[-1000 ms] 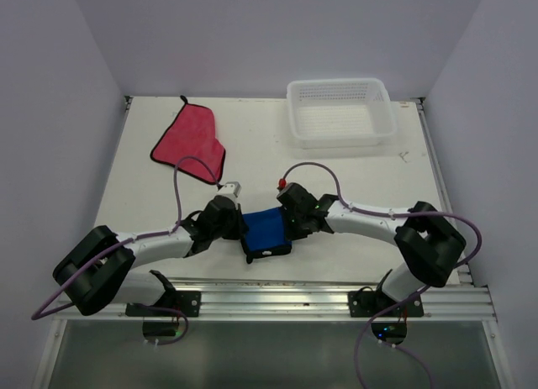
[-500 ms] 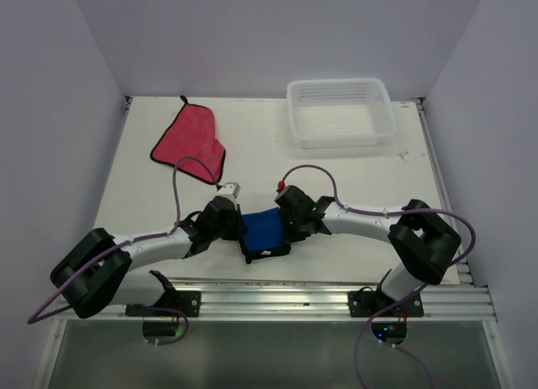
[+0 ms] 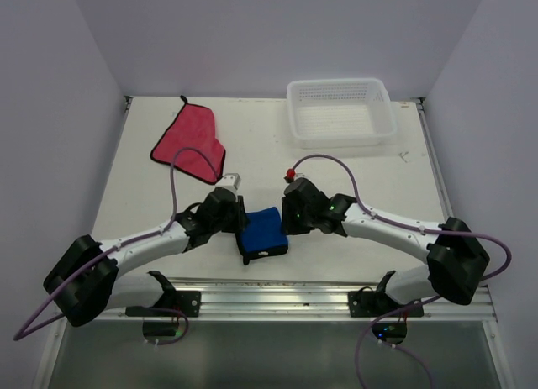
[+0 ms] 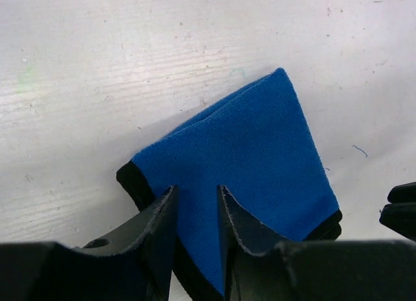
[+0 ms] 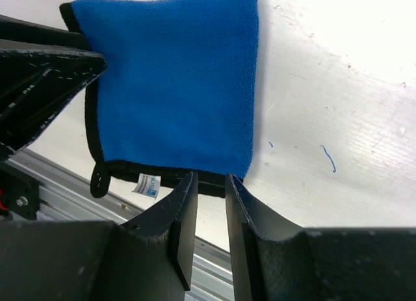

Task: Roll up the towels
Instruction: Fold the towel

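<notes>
By table front edge: blue towel btwn left gripper & right gripper, jaws slightly apart.

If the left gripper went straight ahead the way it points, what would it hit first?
The blue towel, right before the left gripper; depth is unclear, so it might skim over it.

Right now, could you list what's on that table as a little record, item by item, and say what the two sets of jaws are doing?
blue towel: folded flat, not rolled, near table edge between the arms
pink-red towel: lying flat, unrolled, far left
white mesh basket: far right, apart from both towels
left jaws: slightly apart, over the blue towel's left side
right jaws: slightly apart, at the blue towel's right edge
towels rolled: none
</notes>
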Tool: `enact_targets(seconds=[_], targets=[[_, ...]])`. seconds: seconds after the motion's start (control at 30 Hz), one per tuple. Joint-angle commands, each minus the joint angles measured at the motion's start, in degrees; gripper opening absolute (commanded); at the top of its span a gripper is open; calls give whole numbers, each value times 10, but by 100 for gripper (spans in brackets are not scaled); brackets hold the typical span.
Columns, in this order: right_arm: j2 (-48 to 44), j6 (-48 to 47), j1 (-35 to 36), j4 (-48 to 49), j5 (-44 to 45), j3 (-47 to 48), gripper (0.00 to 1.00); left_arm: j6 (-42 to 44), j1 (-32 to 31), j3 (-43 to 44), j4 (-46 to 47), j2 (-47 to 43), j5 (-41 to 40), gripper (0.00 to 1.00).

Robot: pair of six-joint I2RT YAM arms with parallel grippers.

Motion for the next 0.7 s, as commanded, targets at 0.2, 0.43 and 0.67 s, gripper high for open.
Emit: enact_targets(seconds=[0.2, 0.43, 0.67], targets=[[-23, 67, 0, 94, -32, -69, 27, 6, -4, 34, -16, -50, 50, 34], [-22, 70, -3, 99, -25, -76, 25, -38, -52, -24, -16, -100, 72, 16], [-9, 75, -6, 112, -26, -84, 24, -69, -102, -62, -3, -96, 55, 8]])
